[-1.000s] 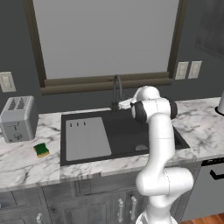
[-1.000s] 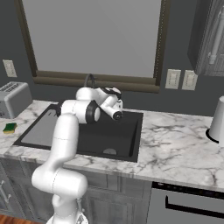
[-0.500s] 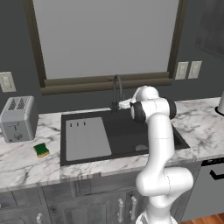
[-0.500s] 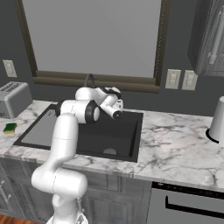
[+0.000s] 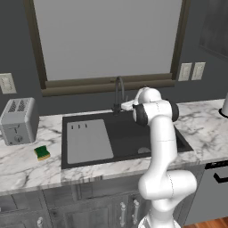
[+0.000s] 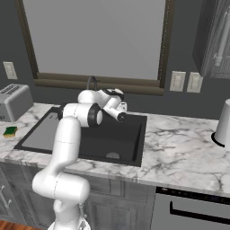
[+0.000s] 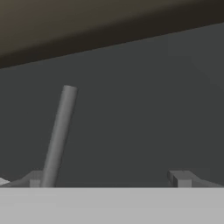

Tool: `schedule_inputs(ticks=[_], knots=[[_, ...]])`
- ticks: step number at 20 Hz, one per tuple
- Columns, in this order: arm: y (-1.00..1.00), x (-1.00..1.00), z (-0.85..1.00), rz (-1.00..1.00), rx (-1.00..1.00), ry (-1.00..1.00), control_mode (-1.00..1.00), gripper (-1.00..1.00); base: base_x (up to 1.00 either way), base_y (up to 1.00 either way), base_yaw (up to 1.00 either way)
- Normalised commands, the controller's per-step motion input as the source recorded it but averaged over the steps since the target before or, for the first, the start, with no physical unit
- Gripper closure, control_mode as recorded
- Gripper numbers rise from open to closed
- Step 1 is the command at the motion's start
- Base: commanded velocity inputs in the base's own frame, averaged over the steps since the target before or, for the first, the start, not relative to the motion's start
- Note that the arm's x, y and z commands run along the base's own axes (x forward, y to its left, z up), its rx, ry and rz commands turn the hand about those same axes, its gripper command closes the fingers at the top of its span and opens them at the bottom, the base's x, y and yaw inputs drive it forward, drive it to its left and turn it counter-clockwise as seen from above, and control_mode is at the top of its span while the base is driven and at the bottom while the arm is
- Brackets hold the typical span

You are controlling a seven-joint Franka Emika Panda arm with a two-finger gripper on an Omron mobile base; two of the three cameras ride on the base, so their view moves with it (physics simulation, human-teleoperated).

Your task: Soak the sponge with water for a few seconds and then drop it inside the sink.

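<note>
Near the left end of the marble bench [image 5: 26, 167], in the left base view, the sponge [image 5: 42, 152] lies flat, green face up, just in front of the toaster [image 5: 18, 120] and apart from the left rim of the sink [image 5: 120, 133]. Its grey drainboard [image 5: 88, 141] fills the basin's left half; the drain [image 5: 143, 150] sits toward the front right. A dark gooseneck faucet [image 5: 118, 91] rises at the back rim, and the white arm [image 5: 156, 133] bends over the basin beside it, well away from the sponge.

From the right base view, the sponge [image 6: 10, 131] rests at the bench's far left, short of the sink [image 6: 126, 134] and near the toaster [image 6: 13, 101]. The hand [image 6: 120, 111] is raised over the basin's back edge, close to the faucet [image 6: 91, 83]; a pale container [image 6: 223, 122] stands at the bench's right end.

Along the hand view, the two fingertips [image 7: 180, 178] stand spread wide, gripping nothing, pointed at the dark wall [image 7: 144, 100] below the brown window sill [image 7: 87, 26]. A grey faucet stem [image 7: 58, 135] slants up beside the left tip.
</note>
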Motion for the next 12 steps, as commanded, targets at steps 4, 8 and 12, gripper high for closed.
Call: schedule_inputs(ticks=[4,8,12], knots=[[-0.22,0.24,-0.01,0.00,0.00,0.02,-1.00,-1.00,0.00,0.00,0.00],[-0.19,0.22,-0.02,0.00,0.00,0.02,-1.00,-1.00,0.00,0.00,0.00],[-0.23,0.23,-0.01,0.00,0.00,0.03,-1.00,-1.00,0.00,0.00,0.00]])
